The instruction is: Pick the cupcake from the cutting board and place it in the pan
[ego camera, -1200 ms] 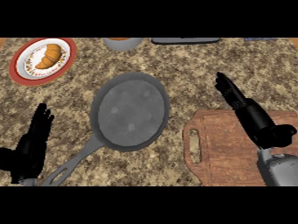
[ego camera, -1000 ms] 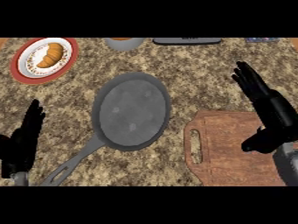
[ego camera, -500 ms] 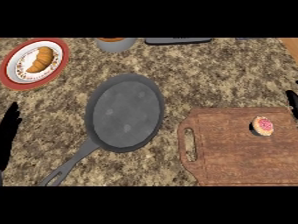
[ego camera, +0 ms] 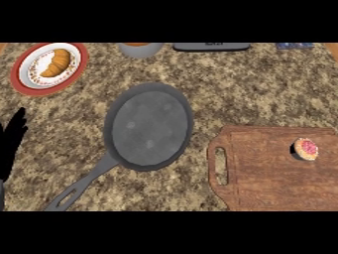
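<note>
Granite counter [ego camera: 259,94] fills your view, with the pan [ego camera: 149,126] lying in the middle, its handle running toward the lower left, and the cutting board [ego camera: 274,173] just beside it on the right. Your cupcake [ego camera: 307,149] sits on the board near its upper right part, untouched. Your left hand [ego camera: 2,146] rests at the left edge with its fingers straight and apart, holding nothing; your right hand shows only a dark tip at the right edge, so you can't judge its fingers. A plate [ego camera: 25,79] with a croissant [ego camera: 54,63] sits at the upper left, well apart from the work. For the pick, bring your right hand in over the board's right side, come down above the cupcake, and curl fingers and thumb round its sides rather than pressing on the frosting, then lift straight before crossing to the pan
</note>
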Motion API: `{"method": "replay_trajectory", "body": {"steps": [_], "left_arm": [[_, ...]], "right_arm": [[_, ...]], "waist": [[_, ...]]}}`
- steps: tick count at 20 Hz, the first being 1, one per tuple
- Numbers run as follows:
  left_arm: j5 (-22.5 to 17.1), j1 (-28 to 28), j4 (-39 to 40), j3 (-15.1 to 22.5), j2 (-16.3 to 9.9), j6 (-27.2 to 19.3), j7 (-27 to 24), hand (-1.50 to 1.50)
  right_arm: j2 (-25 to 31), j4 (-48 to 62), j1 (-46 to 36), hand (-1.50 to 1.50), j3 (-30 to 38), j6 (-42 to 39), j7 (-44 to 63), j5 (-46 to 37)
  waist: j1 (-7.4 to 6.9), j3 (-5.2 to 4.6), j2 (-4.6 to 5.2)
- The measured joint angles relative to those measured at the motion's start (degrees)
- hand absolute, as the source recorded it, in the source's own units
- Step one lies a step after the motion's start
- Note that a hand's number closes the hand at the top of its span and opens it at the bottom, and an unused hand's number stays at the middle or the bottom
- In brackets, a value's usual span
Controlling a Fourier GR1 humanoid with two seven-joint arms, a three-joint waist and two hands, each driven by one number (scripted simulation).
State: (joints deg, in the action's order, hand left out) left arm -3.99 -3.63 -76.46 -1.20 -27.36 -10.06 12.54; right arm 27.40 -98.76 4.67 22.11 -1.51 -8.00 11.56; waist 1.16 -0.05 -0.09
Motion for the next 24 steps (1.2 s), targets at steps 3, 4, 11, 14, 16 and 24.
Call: {"method": "replay_trajectory", "body": {"steps": [3, 4, 11, 14, 16, 24], "left_arm": [[0.67, 0.07, -0.19, 0.51, 0.6, -0.3, -0.31, 0.0], [0.84, 0.04, -0.64, 0.63, 0.62, -0.45, 0.19, 0.0], [1.43, -1.91, -0.41, 1.29, 0.98, 0.07, 1.56, 0.0], [1.5, -2.51, 0.07, 1.26, 0.89, 0.78, 1.51, 0.0], [1.75, -3.42, 0.58, 1.12, 0.97, 0.81, 1.95, 0.0], [2.37, -4.08, 2.45, -0.34, 1.93, 1.73, 0.96, 0.0]], "right_arm": [[6.15, -2.9, 0.89, -1.5, -0.42, -1.33, 7.29, -3.36], [8.34, -3.93, 1.44, -1.5, -0.65, -2.34, 9.68, -4.33], [21.78, -8.26, -1.56, -1.5, -6.93, -9.76, 28.55, -10.53], [24.76, -9.78, -4.5, -1.5, -11.79, -12.77, 36.31, -12.41], [25.88, -9.53, -6.53, -1.5, -14.99, -14.85, 39.94, -13.67], [22.02, -7.08, -13.73, -1.5, -26.03, -20.57, 50.08, -19.29]], "waist": [[-0.42, -0.09, 0.01], [-0.49, -0.1, -0.02], [-1.9, -0.18, 0.32], [-2.36, -0.16, 0.37], [-2.41, -0.12, 0.39], [-1.96, 0.0, 0.24]]}}
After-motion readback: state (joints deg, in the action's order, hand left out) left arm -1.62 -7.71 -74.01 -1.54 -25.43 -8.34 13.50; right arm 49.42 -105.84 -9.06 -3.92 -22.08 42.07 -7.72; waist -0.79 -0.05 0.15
